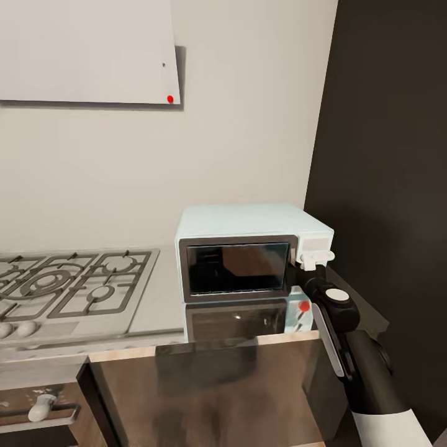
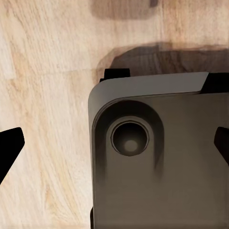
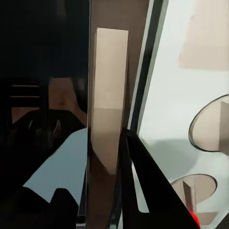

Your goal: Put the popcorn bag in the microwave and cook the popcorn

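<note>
One claw matters here: the right claw [image 1: 308,261] sits at the microwave [image 1: 248,254] door's handle edge, its upright long axis between the fingers; grip width unclear. The microwave stands on the worktop [image 1: 158,298].

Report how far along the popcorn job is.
Early stage. The microwave door is closed, and no popcorn bag is visible. In hand: the right gripper is at the door's right edge, apparently about to open it. Left: opening, loading the bag, heating.
</note>
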Available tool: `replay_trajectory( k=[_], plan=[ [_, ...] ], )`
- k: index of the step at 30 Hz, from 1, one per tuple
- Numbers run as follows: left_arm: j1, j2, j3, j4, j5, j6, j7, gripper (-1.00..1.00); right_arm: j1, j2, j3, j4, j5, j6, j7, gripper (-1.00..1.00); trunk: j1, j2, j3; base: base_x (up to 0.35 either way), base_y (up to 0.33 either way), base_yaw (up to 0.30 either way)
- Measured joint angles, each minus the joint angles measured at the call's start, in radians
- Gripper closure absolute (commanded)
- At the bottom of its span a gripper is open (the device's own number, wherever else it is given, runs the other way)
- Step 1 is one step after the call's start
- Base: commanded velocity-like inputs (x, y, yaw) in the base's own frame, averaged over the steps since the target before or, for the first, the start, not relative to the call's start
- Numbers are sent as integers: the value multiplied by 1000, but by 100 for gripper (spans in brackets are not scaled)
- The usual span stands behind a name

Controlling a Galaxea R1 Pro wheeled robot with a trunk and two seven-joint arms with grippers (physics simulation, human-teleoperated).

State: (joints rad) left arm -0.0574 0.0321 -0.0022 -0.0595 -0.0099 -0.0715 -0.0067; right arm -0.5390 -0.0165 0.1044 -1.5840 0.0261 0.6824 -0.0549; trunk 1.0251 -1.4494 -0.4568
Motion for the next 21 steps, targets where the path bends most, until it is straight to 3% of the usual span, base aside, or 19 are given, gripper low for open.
replay_trajectory(
  k=[21],
  plan=[
    [0,0,1,0,6,-2,1,-100,0,-1,-1,0,-10,-2,1,100,0,0,0,-37,0,0]
  ],
)
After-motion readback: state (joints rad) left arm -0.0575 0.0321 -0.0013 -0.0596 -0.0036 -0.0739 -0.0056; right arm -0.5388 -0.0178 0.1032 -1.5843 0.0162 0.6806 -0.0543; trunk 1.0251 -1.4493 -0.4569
